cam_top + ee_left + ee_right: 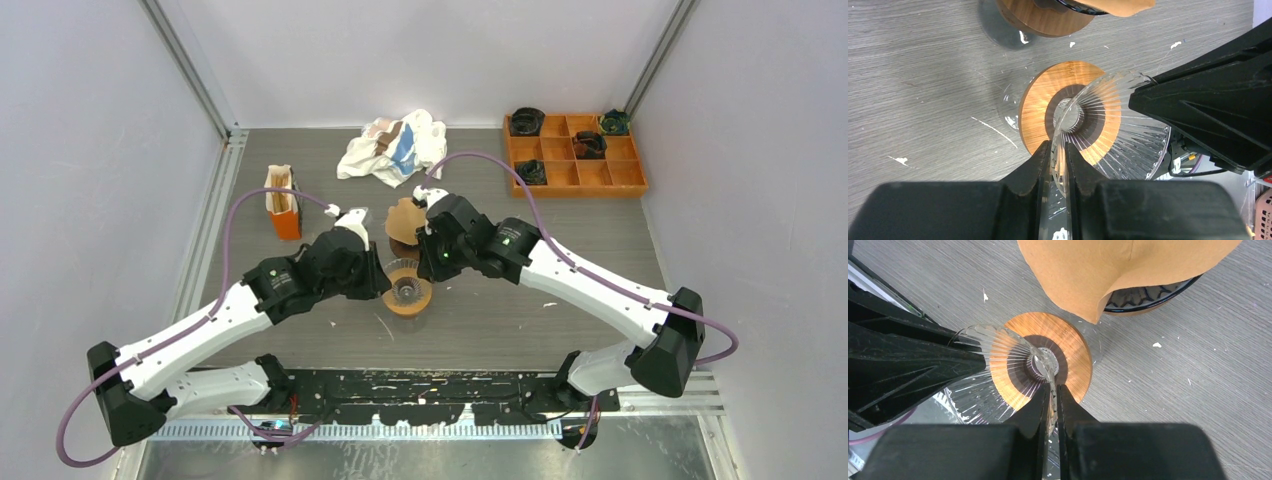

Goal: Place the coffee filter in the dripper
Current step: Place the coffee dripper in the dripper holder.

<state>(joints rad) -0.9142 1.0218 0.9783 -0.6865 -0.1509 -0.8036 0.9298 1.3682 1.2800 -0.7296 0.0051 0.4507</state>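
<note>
A clear ribbed glass dripper point(408, 290) with a round wooden collar point(1040, 105) stands at the table's middle. My left gripper point(1058, 150) is shut on the dripper's near rim wall, the glass pinched between its fingers. From the opposite side my right gripper point(1053, 392) is shut on the rim wall too. In the top view the left gripper point(385, 280) and right gripper point(432, 268) flank the dripper. The brown paper coffee filter point(1108, 270) sits just behind, resting in a second, black-rimmed dripper point(1153, 292); neither gripper touches it.
An orange box of filters point(283, 203) stands at the left. A crumpled white and blue cloth point(392, 147) lies at the back. An orange compartment tray point(600, 180) with several black items sits at the back right. Walls close three sides.
</note>
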